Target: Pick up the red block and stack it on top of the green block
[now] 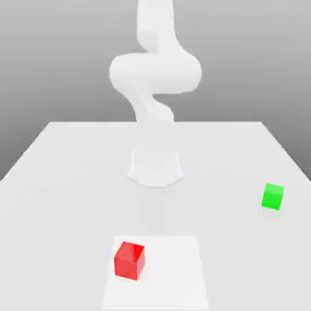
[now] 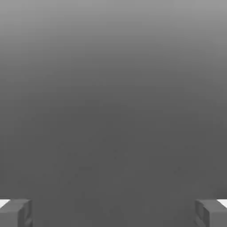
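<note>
Red block (image 1: 129, 260): a small bright cube with smooth, plain faces is seen in the lower middle of the exterior view, slightly toward that view's left. It is set flat on a paler square patch (image 1: 176, 273) marked on the counter (image 1: 61, 182), near the patch's left edge, with one corner turned a little toward the camera. Nothing is touching it.

Well apart from it, toward the exterior view's right and a little higher in the frame, the green block (image 1: 273, 196) is found: a cube of like size, equally smooth and unmarked, resting flat on the bare counter surface. The counter itself is rendered as a matte white slab with straight edges, receding toward a plain grey backdrop.

Behind both cubes, at the middle of the frame, the arm's round base (image 1: 155, 167) is seated on the counter, and the white, glossy, rounded links of the arm (image 1: 155, 73) are bent upward and out through the top of the frame.

In the hand view the pincer (image 2: 113, 213) is shown spread wide: two grey, blocky fingertips (image 2: 15, 213) are seen at the lower corners of the frame, far apart, with nothing held between them and nothing touched. A featureless grey gradient lies beyond them.
</note>
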You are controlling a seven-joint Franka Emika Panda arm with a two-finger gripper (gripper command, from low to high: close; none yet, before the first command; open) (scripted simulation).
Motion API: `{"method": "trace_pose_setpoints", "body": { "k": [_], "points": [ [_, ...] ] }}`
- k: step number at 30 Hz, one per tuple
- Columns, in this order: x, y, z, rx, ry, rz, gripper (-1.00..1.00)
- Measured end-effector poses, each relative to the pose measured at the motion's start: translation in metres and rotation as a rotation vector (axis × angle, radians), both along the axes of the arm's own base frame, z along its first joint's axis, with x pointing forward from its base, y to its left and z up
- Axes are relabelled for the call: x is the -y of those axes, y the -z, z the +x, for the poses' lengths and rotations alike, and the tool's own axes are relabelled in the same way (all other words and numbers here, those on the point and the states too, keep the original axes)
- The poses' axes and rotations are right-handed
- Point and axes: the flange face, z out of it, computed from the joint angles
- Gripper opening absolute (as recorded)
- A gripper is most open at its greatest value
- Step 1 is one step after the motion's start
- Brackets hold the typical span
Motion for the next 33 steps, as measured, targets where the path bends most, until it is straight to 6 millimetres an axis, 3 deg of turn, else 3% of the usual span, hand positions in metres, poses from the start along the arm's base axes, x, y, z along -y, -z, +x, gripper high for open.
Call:
{"method": "trace_pose_setpoints", "body": {
  "k": [5,10,15,20,26,27,33],
  "points": [
    [0.013,0.11,0.052,-0.175,0.059,0.021,0.0],
    [0.027,0.222,0.073,-0.342,0.116,0.044,0.0],
    [0.04,0.332,0.066,-0.51,0.175,0.07,0.0],
    [0.049,0.433,0.032,-0.677,0.237,0.101,0.0],
    [0.049,0.505,0.024,-0.709,0.245,0.106,0.0],
    [0.049,0.513,0.023,-0.71,0.245,0.106,-1.0],
    [0.049,0.518,0.023,-0.709,0.245,0.105,-1.0]
  ]
}}
